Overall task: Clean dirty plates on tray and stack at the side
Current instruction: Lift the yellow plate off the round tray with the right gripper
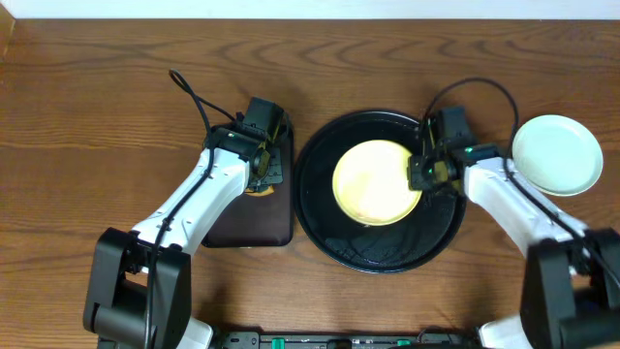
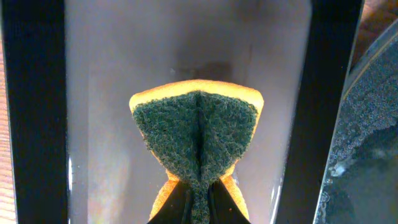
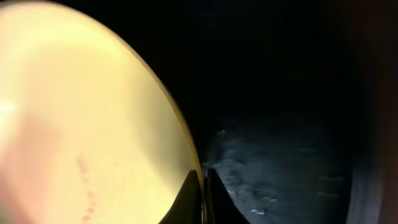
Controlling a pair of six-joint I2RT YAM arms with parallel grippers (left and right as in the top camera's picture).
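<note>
- My right gripper [image 1: 423,173] [image 3: 203,186] reaches over the round black tray [image 1: 320,208] [image 3: 280,155], and its jaws pinch the right-hand rim of the yellow plate [image 1: 373,182] [image 3: 81,124], with only a thin gap between the fingertips
- The yellow plate sits inside the round tray, a little above its centre in the overhead view; I cannot tell whether its gripped edge is raised off the tray floor
- In my right wrist view a faint reddish smear [image 3: 87,186] marks the plate's face near the bottom of the picture
- The tray floor beside the plate looks wet, with pale specks on the black
- My left gripper [image 1: 260,170] [image 2: 199,199] hangs over the rectangular black tray [image 1: 247,228] [image 2: 124,62], just to the left of the round one
- Its jaws are clamped on a sponge [image 2: 198,134], folded so the green scouring side faces out and the orange edge shows around it
- One mint-blue plate [image 1: 556,155] lies on the wooden table [image 1: 97,116] to the right of my right arm, apart from the round tray
</note>
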